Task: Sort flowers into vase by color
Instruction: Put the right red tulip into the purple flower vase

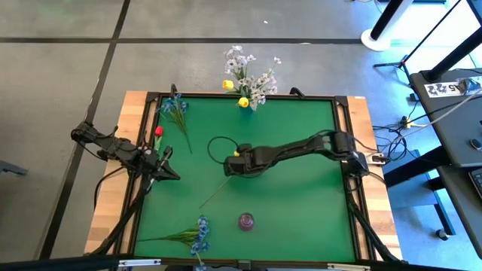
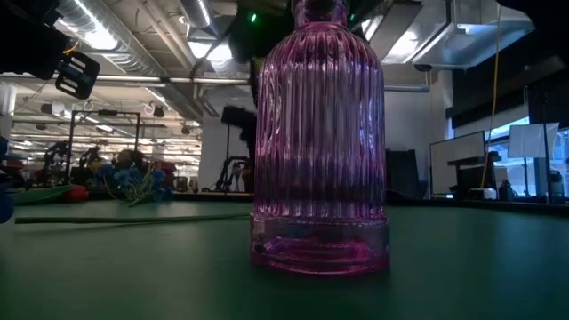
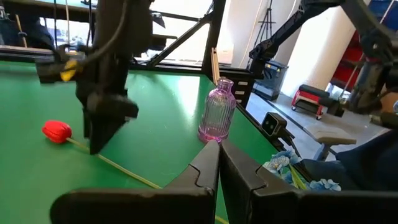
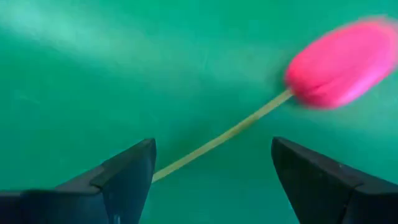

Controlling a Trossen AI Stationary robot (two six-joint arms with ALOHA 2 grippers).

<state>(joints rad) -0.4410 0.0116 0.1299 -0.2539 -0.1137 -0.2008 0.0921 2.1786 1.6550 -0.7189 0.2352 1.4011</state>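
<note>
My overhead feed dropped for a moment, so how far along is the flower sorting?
Partly done, but the pink vase looks empty. In hand: the right gripper, jaws open, hangs over the red bud's stem. Left: blue flowers and another red bud. The left gripper waits shut.

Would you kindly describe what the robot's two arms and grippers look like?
Both arms are dark, slim and jointed, with black cables trailing from their bases. The left gripper has two dark angular fingers; the right gripper has two dark wedge-shaped fingers and a small yellow mark near its wrist.

No text or label can be read anywhere.
</note>
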